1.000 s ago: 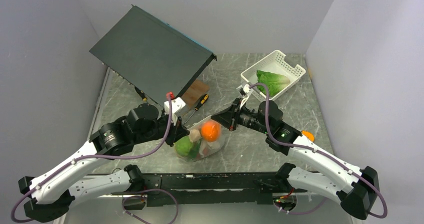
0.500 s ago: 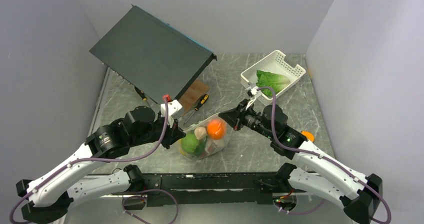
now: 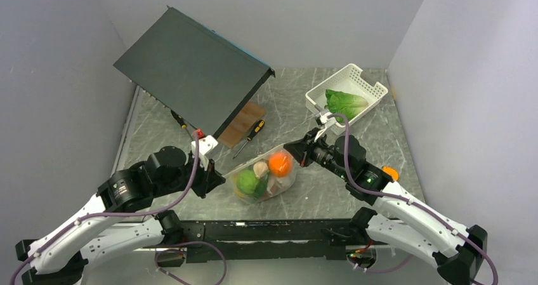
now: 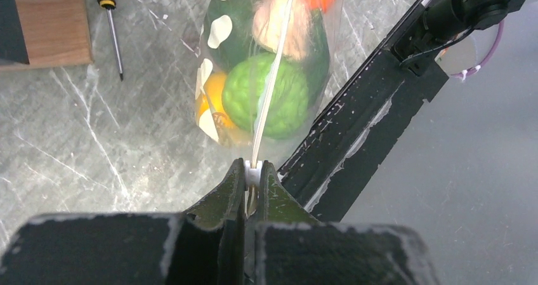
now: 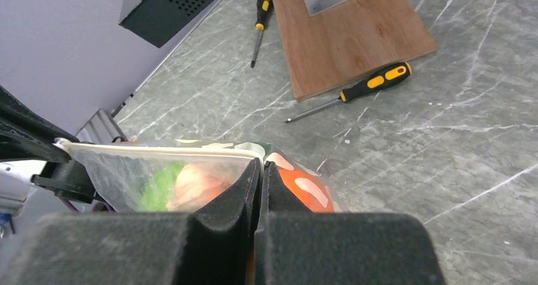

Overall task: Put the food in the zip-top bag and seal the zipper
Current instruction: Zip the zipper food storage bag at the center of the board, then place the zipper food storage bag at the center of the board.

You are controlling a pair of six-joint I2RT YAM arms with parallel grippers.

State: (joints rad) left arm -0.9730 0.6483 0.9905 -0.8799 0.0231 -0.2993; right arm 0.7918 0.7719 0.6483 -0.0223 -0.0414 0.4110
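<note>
Zip-top bag (image 3: 266, 180) held the food (image 3: 280, 164). Left gripper (image 4: 252, 172) and right gripper (image 5: 261, 164) each clamped one zipper (image 4: 271, 82) end.

Clear white-dotted bag (image 4: 219, 31), orange fruit (image 3: 280, 164), green fruit (image 4: 290, 101), grey marbled table (image 3: 380, 146), white basket (image 3: 315, 99)

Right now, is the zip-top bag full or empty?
Full: the zip-top bag shows an orange, a green piece and a beige piece through its clear plastic.

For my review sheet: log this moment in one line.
left end effector: shut on zipper end | right end effector: shut on opposite end | bag: food inside, zipper taut between them
</note>
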